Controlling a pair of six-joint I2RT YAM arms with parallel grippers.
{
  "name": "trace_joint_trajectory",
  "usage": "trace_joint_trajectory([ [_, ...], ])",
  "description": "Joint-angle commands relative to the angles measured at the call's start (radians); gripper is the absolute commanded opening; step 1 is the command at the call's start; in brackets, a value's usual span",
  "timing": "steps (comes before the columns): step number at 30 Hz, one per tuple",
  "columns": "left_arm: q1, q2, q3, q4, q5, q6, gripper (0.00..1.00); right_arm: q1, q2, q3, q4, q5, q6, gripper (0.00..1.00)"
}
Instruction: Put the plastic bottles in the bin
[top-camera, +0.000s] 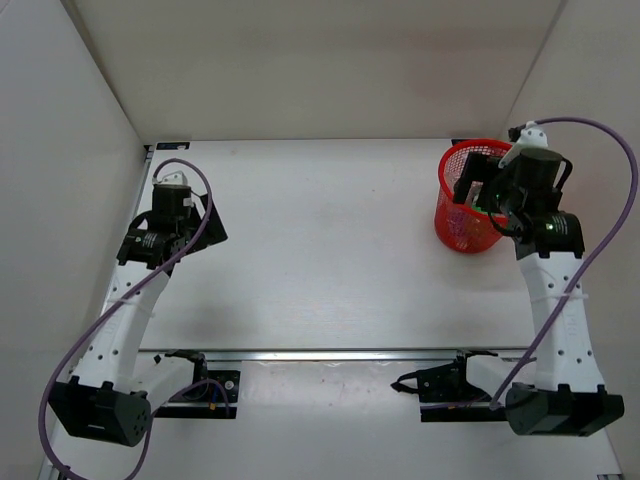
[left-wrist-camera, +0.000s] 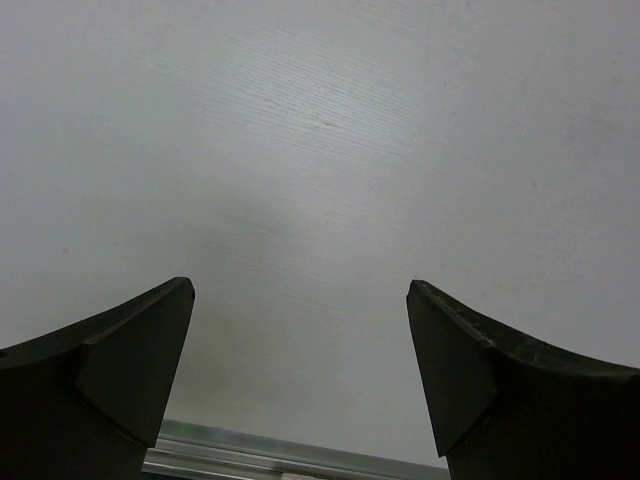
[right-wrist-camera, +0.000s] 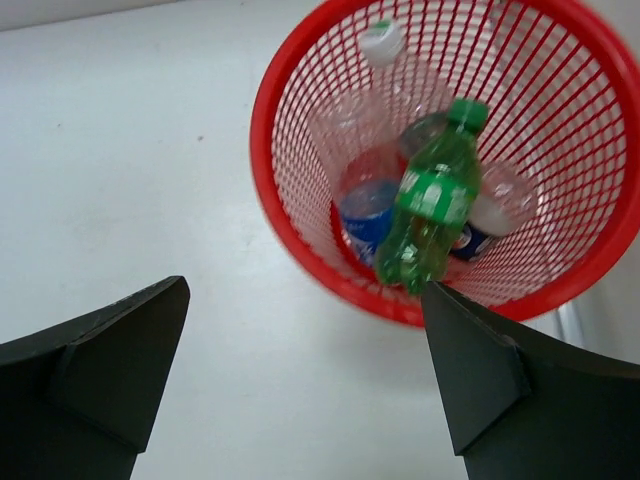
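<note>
The red mesh bin (top-camera: 452, 222) stands at the far right of the table; in the right wrist view its rim (right-wrist-camera: 262, 130) fills the upper right. Inside it are the all-green bottle (right-wrist-camera: 430, 205), a clear bottle with a blue label (right-wrist-camera: 366, 212), a clear one with a white cap (right-wrist-camera: 385, 48) and one with a blue-red label (right-wrist-camera: 478, 228). My right gripper (top-camera: 470, 183) hangs over the bin, open and empty; its fingers (right-wrist-camera: 110, 370) frame the table beside the bin. My left gripper (top-camera: 172, 190) is open and empty at the far left, over bare table (left-wrist-camera: 320, 200).
White walls (top-camera: 320, 60) enclose the table at the back and both sides. A metal rail (top-camera: 330, 354) runs along the near edge between the arm bases and shows in the left wrist view (left-wrist-camera: 280, 455). Purple cables loop from both arms.
</note>
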Motion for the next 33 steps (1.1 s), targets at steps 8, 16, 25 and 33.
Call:
trace_joint_trajectory([
  [8, -0.006, -0.109, -0.006, -0.087, -0.001, -0.012, 0.99, 0.296, -0.068, -0.079, -0.068, -0.094, 0.067, 0.99],
  [16, -0.014, -0.162, -0.024, -0.116, -0.018, -0.006, 0.98, 0.333, -0.056, -0.126, -0.03, -0.166, 0.078, 0.99],
  [25, -0.021, -0.152, -0.009, -0.114, -0.029, -0.012, 0.98, 0.339, -0.062, -0.147, 0.001, -0.174, 0.075, 0.99],
  [33, -0.02, -0.144, 0.008, -0.134, -0.038, -0.011, 0.98, 0.343, -0.063, -0.156, 0.011, -0.178, 0.072, 0.99],
])
